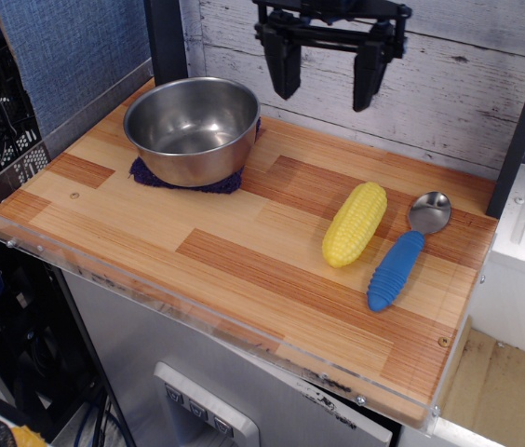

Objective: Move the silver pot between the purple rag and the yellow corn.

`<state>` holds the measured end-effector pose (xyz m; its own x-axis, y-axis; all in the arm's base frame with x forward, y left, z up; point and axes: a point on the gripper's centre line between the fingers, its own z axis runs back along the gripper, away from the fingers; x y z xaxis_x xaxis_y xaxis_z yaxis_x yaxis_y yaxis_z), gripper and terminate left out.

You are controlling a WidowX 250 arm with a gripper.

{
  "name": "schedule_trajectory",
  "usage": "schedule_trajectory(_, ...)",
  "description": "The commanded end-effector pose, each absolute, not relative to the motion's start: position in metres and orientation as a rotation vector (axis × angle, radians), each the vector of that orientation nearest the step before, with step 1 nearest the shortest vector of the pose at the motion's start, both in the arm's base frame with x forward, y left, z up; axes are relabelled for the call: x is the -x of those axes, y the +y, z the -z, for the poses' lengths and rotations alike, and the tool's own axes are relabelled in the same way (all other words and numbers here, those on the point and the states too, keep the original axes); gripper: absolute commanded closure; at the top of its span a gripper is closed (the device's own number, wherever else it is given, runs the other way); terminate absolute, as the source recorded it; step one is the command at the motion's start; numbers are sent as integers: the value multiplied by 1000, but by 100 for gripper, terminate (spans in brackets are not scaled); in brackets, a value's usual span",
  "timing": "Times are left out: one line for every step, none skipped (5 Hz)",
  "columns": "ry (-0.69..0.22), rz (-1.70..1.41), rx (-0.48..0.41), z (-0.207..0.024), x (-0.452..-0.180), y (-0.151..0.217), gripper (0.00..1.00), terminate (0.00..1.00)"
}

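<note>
Overhead, the black end effector hangs with its two fingers spread wide and empty above the table's back edge. Near the back left corner the round, shiny silver pot sits on the knitted purple rag, whose edges peek out beneath it. Toward the right edge lie the bumpy yellow corn and, just beside it, a ribbed blue-handled spoon.

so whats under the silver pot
The purple rag lies under the silver pot; only its front edge and corners peek out. The rest is covered, so anything else beneath cannot be seen.
</note>
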<state>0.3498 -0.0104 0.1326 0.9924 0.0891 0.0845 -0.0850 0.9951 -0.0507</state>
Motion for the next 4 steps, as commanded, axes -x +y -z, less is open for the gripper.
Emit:
schedule_trajectory(-105,-134,52,-125,-358,28,0,0)
schedule_trajectory(-78,-140,15,-107,-365,43,0,0)
schedule_trajectory(-54,-144,-10,-89,-370,53,0,0)
schedule_trajectory(-3,-157,-15,-65,-374,61,0,0)
